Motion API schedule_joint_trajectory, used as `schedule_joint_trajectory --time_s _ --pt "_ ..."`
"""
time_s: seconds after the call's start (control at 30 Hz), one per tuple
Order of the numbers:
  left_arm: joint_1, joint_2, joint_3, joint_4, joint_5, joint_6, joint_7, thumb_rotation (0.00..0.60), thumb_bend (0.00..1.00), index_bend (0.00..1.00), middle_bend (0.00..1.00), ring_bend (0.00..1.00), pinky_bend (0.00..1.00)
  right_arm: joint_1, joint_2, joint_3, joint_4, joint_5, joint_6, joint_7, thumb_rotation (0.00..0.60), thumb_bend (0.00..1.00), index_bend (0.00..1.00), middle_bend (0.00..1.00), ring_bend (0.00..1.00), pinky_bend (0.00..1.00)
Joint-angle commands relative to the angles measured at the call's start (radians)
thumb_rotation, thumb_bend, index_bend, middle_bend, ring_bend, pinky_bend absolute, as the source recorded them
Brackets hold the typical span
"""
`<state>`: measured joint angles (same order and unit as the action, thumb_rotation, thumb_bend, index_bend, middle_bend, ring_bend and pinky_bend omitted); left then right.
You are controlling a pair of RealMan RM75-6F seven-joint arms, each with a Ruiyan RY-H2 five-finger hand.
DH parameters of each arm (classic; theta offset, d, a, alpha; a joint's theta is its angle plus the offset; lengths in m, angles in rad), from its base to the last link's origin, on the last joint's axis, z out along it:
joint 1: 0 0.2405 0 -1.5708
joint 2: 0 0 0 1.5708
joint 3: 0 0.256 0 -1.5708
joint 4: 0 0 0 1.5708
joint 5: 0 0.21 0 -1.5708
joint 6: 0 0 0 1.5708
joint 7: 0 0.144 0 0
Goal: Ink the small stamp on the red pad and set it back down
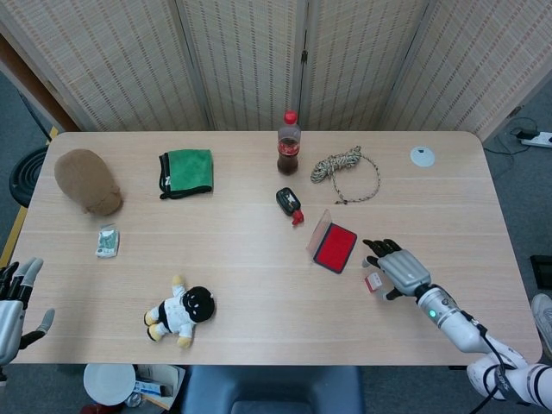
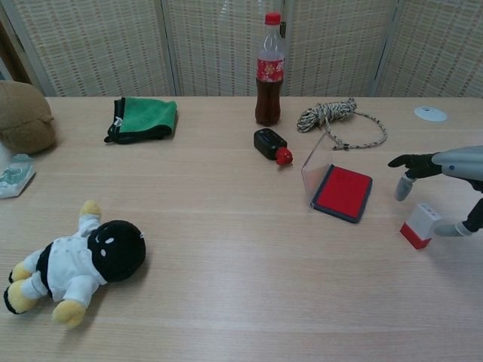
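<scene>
The small stamp, white with a red base, stands on the table right of the red ink pad, whose clear lid is tipped up. My right hand hovers just over the stamp with fingers spread; the thumb hangs beside the stamp, and I see no grip on it. My left hand hangs open off the table's near left corner, only in the head view.
A cola bottle, a coiled rope, a black stamp with a red tip, a green cloth, a brown plush lump, a doll and a white disc lie around the table.
</scene>
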<state>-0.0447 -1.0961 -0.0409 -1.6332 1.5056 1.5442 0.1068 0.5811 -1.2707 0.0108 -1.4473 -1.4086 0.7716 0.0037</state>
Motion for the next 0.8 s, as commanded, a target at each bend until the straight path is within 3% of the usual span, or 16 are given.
schedule_joint_trajectory --time_s 0.03,0.8 --pt "-0.001 -0.001 -0.001 0.002 0.0 0.0 0.0 0.6 0.34 0.02 0.0 0.02 0.07 0.003 -0.001 -0.001 -0.001 -0.001 0.0 0.0 0.6 0.25 0.3 0.01 0.0 0.0" --pt "-0.001 -0.005 -0.003 0.007 -0.001 0.002 -0.003 0.6 0.34 0.02 0.0 0.02 0.07 0.011 0.005 -0.01 -0.004 0.012 0.015 -0.02 0.6 0.27 0.37 0.02 0.0 0.0"
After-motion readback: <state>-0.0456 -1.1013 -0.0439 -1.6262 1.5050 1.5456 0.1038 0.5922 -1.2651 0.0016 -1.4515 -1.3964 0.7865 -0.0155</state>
